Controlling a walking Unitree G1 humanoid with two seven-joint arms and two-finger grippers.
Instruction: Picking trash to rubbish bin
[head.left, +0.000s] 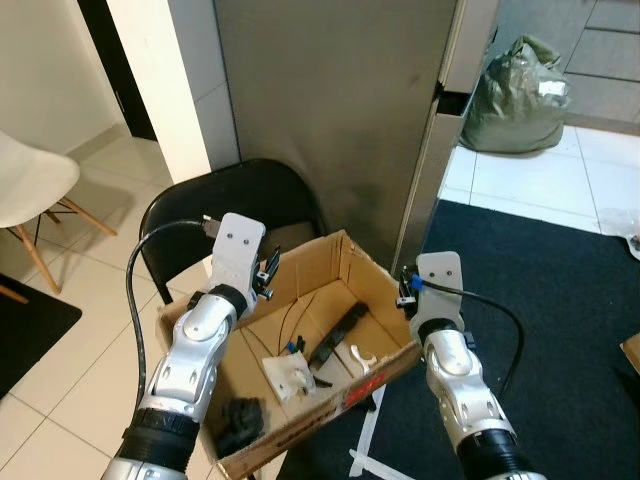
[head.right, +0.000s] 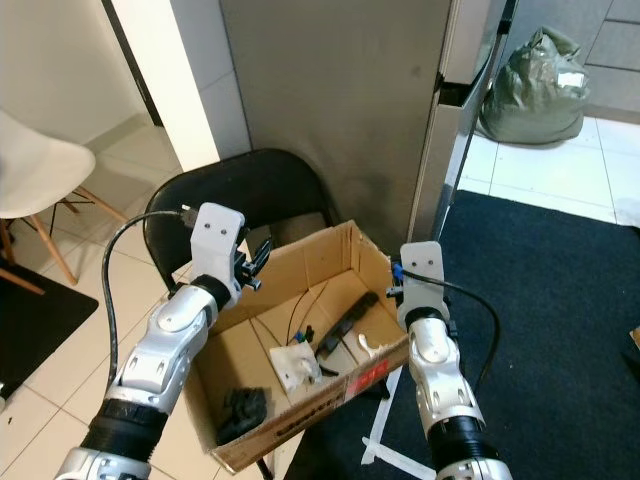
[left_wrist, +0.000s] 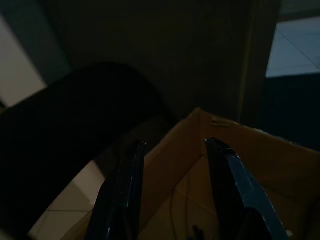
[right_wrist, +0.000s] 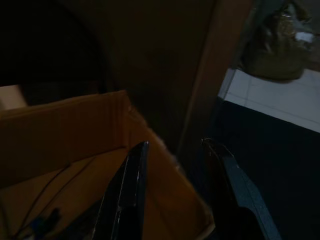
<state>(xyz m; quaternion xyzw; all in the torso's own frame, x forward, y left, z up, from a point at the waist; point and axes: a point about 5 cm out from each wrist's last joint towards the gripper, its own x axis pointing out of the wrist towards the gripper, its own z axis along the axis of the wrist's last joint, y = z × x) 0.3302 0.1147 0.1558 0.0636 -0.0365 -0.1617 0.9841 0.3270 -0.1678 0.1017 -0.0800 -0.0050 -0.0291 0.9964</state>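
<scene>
An open cardboard box (head.left: 322, 262) rests on a black folding chair (head.left: 230, 195) in front of me. In it lie a white flat scrap (head.left: 290, 375), a long black piece (head.left: 340, 330), a white hook (head.left: 362, 357), thin cables and a black crumpled lump (head.left: 240, 415). My left gripper (head.left: 268, 270) is at the box's left wall. Seen from its wrist, this left gripper (left_wrist: 175, 144) is open with the box rim beyond its fingers. My right gripper (head.left: 405, 290) is at the box's right corner. From the right wrist, the gripper (right_wrist: 175, 144) is open with the right wall beyond its fingers.
A tall grey metal cabinet (head.left: 330, 100) stands right behind the chair. A dark rug (head.left: 540, 270) covers the floor to the right, with white tape strips (head.left: 365, 440) at its edge. A full green bag (head.left: 515, 95) sits far right; a white chair (head.left: 30, 180) stands left.
</scene>
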